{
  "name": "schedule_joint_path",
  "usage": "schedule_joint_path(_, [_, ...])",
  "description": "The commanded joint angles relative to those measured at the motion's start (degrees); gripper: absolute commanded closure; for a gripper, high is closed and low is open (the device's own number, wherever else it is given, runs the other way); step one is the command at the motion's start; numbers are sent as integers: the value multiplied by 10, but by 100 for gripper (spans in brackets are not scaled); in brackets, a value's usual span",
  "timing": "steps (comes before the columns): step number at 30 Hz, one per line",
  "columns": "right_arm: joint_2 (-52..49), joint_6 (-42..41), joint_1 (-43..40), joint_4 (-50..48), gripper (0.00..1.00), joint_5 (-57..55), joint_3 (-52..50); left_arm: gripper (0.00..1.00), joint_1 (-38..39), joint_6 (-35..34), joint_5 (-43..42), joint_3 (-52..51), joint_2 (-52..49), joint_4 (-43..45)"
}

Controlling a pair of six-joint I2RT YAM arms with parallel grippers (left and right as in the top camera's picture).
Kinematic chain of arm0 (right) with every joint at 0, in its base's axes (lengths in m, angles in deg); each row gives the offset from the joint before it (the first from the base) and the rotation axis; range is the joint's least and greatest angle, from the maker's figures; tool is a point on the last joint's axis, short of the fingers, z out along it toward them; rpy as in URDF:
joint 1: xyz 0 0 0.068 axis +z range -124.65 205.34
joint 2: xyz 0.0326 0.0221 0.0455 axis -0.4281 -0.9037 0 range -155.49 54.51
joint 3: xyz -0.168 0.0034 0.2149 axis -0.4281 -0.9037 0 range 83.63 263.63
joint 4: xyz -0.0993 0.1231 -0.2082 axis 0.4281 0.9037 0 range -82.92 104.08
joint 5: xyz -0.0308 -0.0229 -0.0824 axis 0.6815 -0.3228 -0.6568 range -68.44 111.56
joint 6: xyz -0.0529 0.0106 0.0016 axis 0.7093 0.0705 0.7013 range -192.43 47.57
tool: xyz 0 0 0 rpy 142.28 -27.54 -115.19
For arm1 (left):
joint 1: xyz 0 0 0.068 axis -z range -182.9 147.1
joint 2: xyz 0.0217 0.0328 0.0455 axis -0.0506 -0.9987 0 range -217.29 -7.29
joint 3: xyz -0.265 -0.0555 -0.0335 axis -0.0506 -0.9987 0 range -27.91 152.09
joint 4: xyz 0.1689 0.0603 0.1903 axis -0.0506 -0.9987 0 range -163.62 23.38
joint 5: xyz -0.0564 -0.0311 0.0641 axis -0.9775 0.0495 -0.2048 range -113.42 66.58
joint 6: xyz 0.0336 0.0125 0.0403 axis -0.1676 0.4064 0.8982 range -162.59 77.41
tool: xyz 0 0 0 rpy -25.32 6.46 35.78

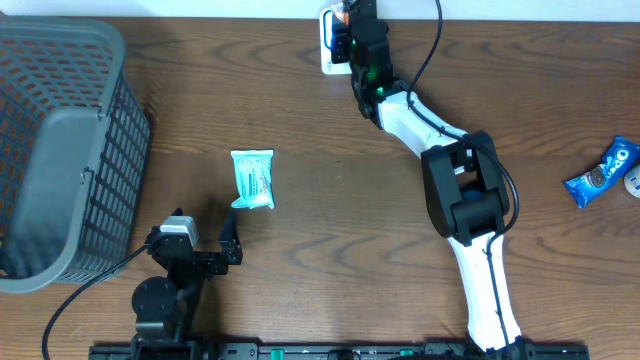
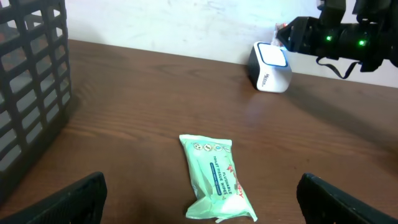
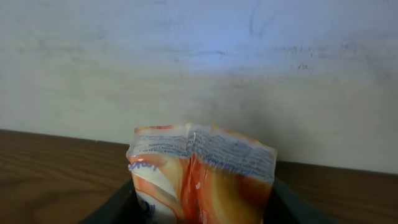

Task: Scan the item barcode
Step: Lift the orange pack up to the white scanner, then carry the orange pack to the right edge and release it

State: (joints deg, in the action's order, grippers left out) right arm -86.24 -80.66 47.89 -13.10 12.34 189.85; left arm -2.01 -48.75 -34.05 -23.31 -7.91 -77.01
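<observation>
- Dark brown wood-grain desk fills the overhead view.
- Off-white wall, scuffed and faintly marked, rises behind the desk's far edge.
- Light is soft and even.

Only the green packet's lettering can be read: the print on the scanner and the orange packet is blurred.

Table holds basket, wipes, scanner, blue packet
</observation>
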Motion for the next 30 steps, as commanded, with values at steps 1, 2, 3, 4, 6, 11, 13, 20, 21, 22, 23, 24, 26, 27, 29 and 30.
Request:
schedule_joint_path(1, [-24, 6, -3, 7, 54, 11, -1, 2, -2, 3, -9, -8, 2, -16])
schedule_joint_path(2, [-24, 6, -2, 8, 54, 17, -1, 2, -2, 3, -9, -8, 2, -16])
schedule_joint_path(3, [-21, 5, -2, 9, 54, 26, -1, 2, -2, 3, -9, -8, 2, -16])
schedule_joint_path(4, [-17, 5, -1, 10, 54, 37, 0, 2, -2, 3, -9, -8, 2, -16])
schedule_joint_path(6, [-4, 5, 0, 23, 54, 47, 0, 2, -2, 3, -9, -8, 2, -16])
schedule_joint_path(11, [57, 0, -2, 121, 57, 48, 0, 2, -2, 3, -9, -8, 2, -16])
schedule_joint_path(13, [90, 0, -7, 185, 57, 49, 0, 2, -2, 3, -9, -8, 2, -16])
schedule_joint_path(20, [209, 20, -60, 469, 66, 23, 0, 2, -2, 3, -9, -8, 2, -16])
schedule_joint_path(21, [221, 31, -73, 505, 66, 6, 0, 2, -2, 3, -9, -8, 2, -16])
schedule_joint_path(22, [230, 37, -85, 534, 66, -11, 0, 2, -2, 3, -9, -8, 2, -16])
schedule_joint_path(23, [239, 41, -100, 568, 67, -32, 0, 2, -2, 3, -9, -8, 2, -16])
schedule_joint_path(24, [245, 43, -118, 603, 67, -56, 0, 2, -2, 3, -9, -8, 2, -16])
schedule_joint_path(26, [250, 54, -149, 649, 66, -89, 0, 2, -2, 3, -9, -8, 2, -16])
schedule_joint_path(27, [250, 59, -166, 667, 66, -104, 0, 2, -2, 3, -9, -8, 2, -16])
schedule_joint_path(29, [246, 66, -210, 685, 67, -122, -2, 2, -2, 3, -9, -8, 2, -16])
schedule_joint_path(30, [243, 63, -231, 685, 68, -117, -3, 2, -2, 3, -9, -8, 2, -16])
